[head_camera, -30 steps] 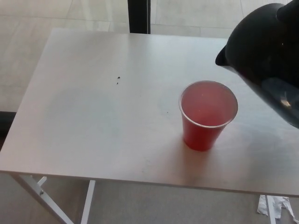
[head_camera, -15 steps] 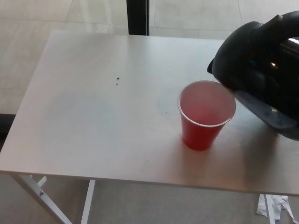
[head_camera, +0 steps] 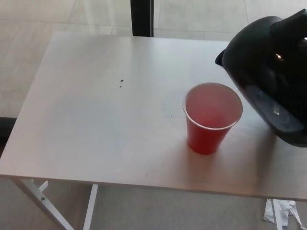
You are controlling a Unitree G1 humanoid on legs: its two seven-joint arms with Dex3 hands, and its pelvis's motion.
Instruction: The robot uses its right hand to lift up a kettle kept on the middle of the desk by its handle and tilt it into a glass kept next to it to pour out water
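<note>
The black kettle (head_camera: 268, 76) hangs tilted above the surface (head_camera: 96, 120), spout just beyond the red cup's far rim, apparently angled for pouring; neither hand is visible, so its grasp cannot be told.

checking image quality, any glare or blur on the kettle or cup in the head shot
Head view: small bright glints on the black kettle, otherwise dark with little detail; the red cup is sharp, casting a soft shadow on the table; light is even, no blur.

Office-like room, white desk (head_camera: 96, 120), tiled floor (head_camera: 38, 12)
</note>
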